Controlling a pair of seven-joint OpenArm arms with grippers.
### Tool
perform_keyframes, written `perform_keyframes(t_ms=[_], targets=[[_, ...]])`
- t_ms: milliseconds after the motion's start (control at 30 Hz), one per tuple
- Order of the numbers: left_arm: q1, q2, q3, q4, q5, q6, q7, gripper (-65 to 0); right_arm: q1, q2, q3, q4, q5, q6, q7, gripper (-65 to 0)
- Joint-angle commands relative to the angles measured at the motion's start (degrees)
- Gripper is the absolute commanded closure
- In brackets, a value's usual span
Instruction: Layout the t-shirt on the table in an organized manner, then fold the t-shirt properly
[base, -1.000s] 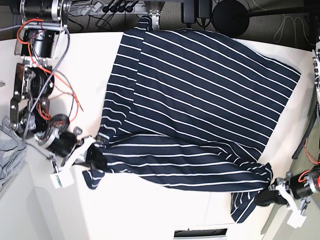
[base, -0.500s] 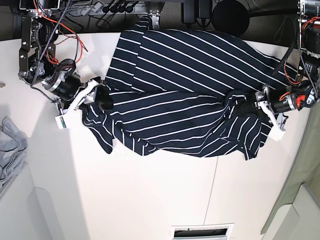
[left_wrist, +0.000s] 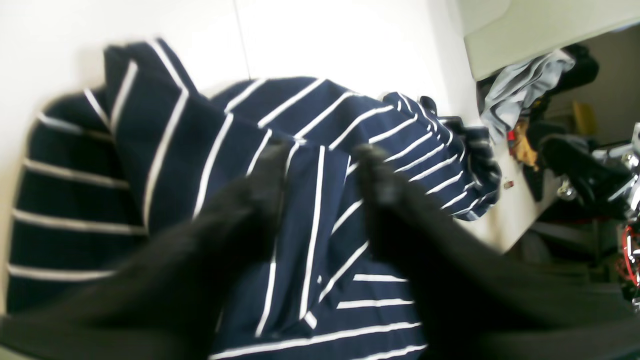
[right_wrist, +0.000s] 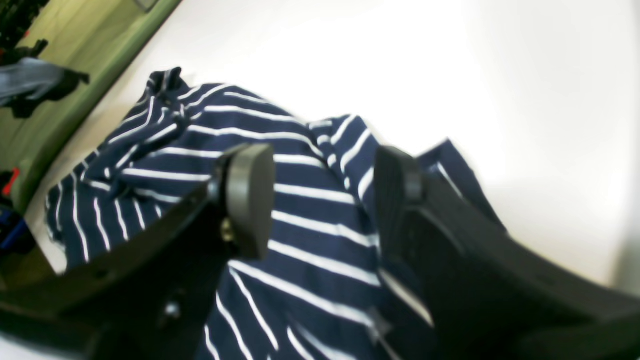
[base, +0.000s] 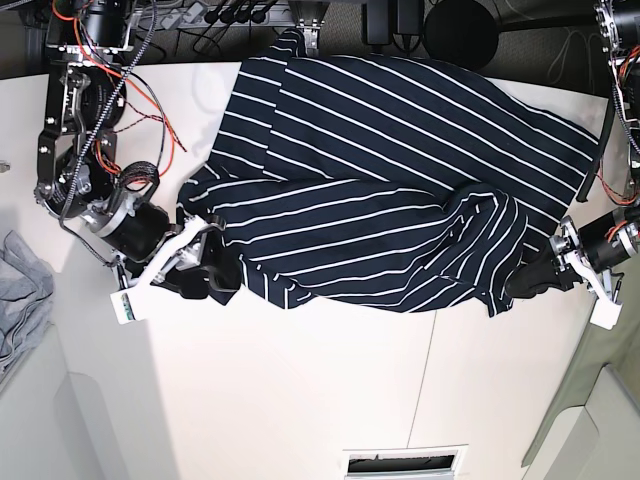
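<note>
The dark navy t-shirt (base: 400, 150) with thin white stripes lies across the back half of the cream table (base: 320, 390). Its lower part is folded up into a rumpled band (base: 370, 250) across the middle. My right gripper (base: 205, 268) sits at the band's left end, open, fingers just off the cloth edge. In the right wrist view the right gripper (right_wrist: 322, 195) is spread above striped t-shirt (right_wrist: 200, 130) cloth, holding nothing. My left gripper (base: 530, 280) is at the band's right end, also open. In the left wrist view the left gripper (left_wrist: 322, 160) hovers over the t-shirt (left_wrist: 210, 150).
A grey garment (base: 15, 290) hangs off the table's left edge. Cables and a power strip (base: 230, 15) run along the back edge. A thin seam (base: 425, 390) crosses the tabletop, and a slot (base: 400, 463) sits at the front edge.
Both grippers carried the shirt's lower edge up toward the middle, then let go and opened. They have drawn back toward the front; the folded band stays where it was dropped.
</note>
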Motion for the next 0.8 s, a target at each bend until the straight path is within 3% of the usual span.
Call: perform_keyframes(t_ms=[0, 167, 300, 433, 500, 567, 633, 667, 767], targets=[[-1.2, -1.1, -0.3, 1.3, -1.3, -0.7, -1.2, -37.9, 1.8, -0.8, 0.1, 0.5, 0.3, 0.4, 1.9, -31.7], [-1.4, -0.9, 3.3, 1.5, 5.6, -0.7, -9.1, -38.5, 5.7, -4.4, -1.9, -5.6, -6.4, -0.4, 6.0, -31.7], [-3.0, 0.1, 9.1, 1.5, 14.2, -0.7, -15.6, -38.5, 9.9, -4.5, -6.2, -16.1, -12.9, -3.1, 11.7, -31.7], [-5.3, 2.3, 14.4, 1.4, 22.2, -0.7, -19.5, -38.4, 13.7, -4.5, -10.8, -26.8, -14.7, -5.9, 13.2, -31.3], [-6.2, 3.8, 16.4, 1.4, 26.1, -0.7, -20.5, -38.4, 14.6, -4.5, -12.7, -30.1, -14.7, -6.3, 13.3, -24.7], [-6.5, 5.3, 18.2, 1.4, 30.4, -0.7, -21.1, -37.9, 14.8, -4.5, -14.1, -31.2, -14.7, -6.2, 13.3, -12.8], [-6.6, 6.4, 20.6, 1.4, 34.2, -0.7, -21.1, -31.7, 14.7, -4.5, -14.8, -31.2, -14.7, -6.2, 13.3, -2.2], [-6.6, 6.7, 22.1, 1.4, 35.6, -0.7, -21.1, -26.7, 14.8, -4.5, -14.8, -31.1, -14.7, -6.2, 13.3, 0.0], [-6.6, 7.0, 26.8, 1.4, 39.3, -0.7, -22.4, -11.4, 15.1, -4.5, -14.8, -31.0, -14.7, -6.0, 13.3, 0.0]])
